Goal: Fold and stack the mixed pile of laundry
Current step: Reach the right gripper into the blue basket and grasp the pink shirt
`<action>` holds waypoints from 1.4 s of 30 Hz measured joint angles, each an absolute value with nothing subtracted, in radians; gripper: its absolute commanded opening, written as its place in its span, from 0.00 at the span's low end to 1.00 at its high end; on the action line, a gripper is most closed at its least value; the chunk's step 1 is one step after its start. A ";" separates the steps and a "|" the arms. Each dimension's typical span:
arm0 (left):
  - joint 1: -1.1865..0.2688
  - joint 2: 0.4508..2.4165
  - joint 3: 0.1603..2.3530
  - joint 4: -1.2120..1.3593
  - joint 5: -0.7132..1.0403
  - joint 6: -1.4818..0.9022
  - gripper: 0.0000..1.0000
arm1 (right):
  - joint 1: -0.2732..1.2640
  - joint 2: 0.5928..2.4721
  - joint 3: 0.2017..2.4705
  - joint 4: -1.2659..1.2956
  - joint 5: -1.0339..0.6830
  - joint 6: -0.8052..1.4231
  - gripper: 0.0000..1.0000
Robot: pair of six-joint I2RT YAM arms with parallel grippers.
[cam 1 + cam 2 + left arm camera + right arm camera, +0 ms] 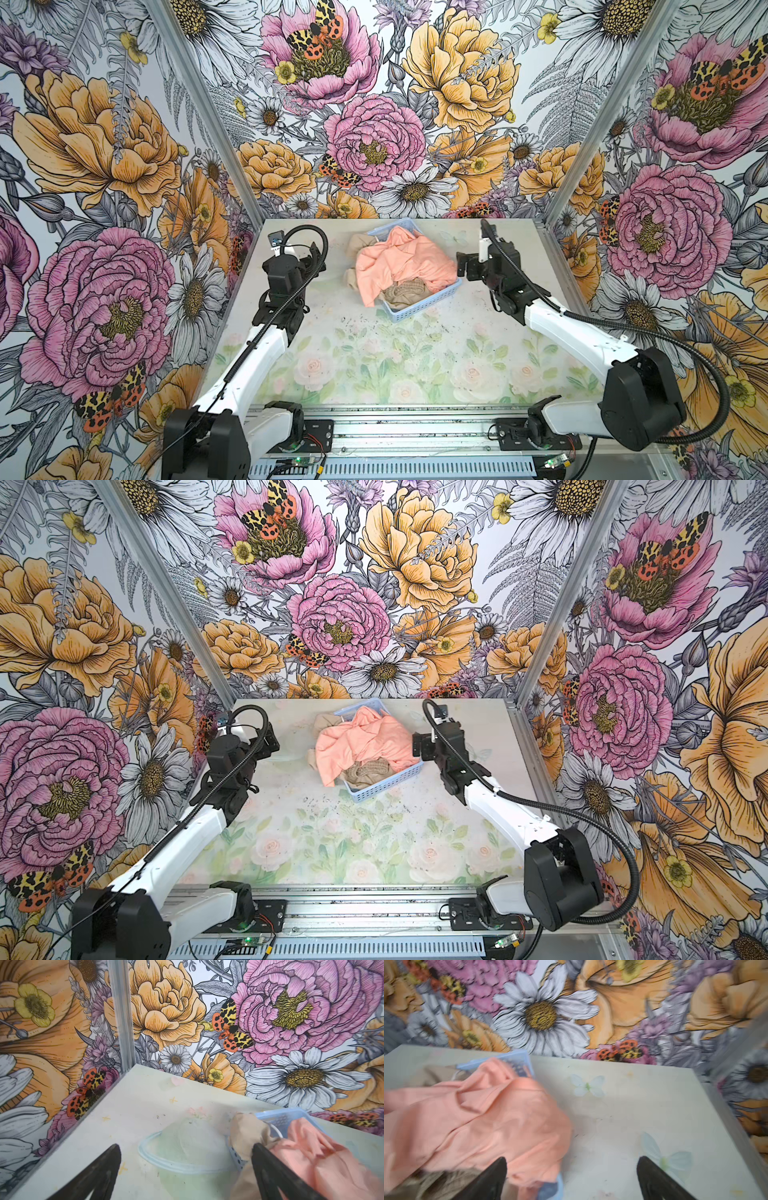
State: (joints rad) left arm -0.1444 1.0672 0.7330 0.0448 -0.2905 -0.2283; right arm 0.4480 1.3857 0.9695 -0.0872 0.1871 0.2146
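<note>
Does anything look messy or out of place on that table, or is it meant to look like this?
Yes: the peach T-shirt spills over the blue basket's rim onto the table, and the beige garment hangs out too. The basket sits at a slant to the table edges, with dark specks scattered in front of it.

Heaped crumpled and unfolded at 12 o'clock on the bench (374, 353). On top, peach-pink T-shirt (405, 266), draped over the light blue basket (417, 309), with one flap spilling past the rim toward 7 o'clock. Beneath, beige-tan garment (401, 291), bunched, peeking out at 6, 8 and 11 o'clock of the shirt, with white drawstring (277, 1129) at 11.
</note>
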 measured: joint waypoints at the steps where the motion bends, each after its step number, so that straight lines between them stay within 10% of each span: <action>1: -0.153 1.048 0.733 -0.001 -0.275 -0.252 0.99 | 0.490 1.415 1.004 -0.128 0.175 0.226 0.96; 14: -0.179 0.889 0.613 -0.305 -0.078 -0.415 0.99 | 0.776 1.811 1.420 -0.502 0.027 0.324 0.68; 27: -0.179 0.848 0.595 -0.345 -0.057 -0.422 0.99 | 0.868 1.905 1.456 -0.595 0.012 0.373 0.41; 37: -0.179 0.844 0.595 -0.352 -0.057 -0.423 0.99 | 0.884 1.968 1.497 -0.595 0.046 0.395 0.01; 42: -0.179 0.843 0.595 -0.357 -0.057 -0.425 0.99 | 0.884 1.960 1.492 -0.612 0.103 0.404 0.00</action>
State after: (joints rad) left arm -0.1791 0.8429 0.5949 -0.3569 -0.0574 -0.4248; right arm 0.8845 1.9602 1.4918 -0.6117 0.1028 0.4038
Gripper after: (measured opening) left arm 0.990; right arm 0.082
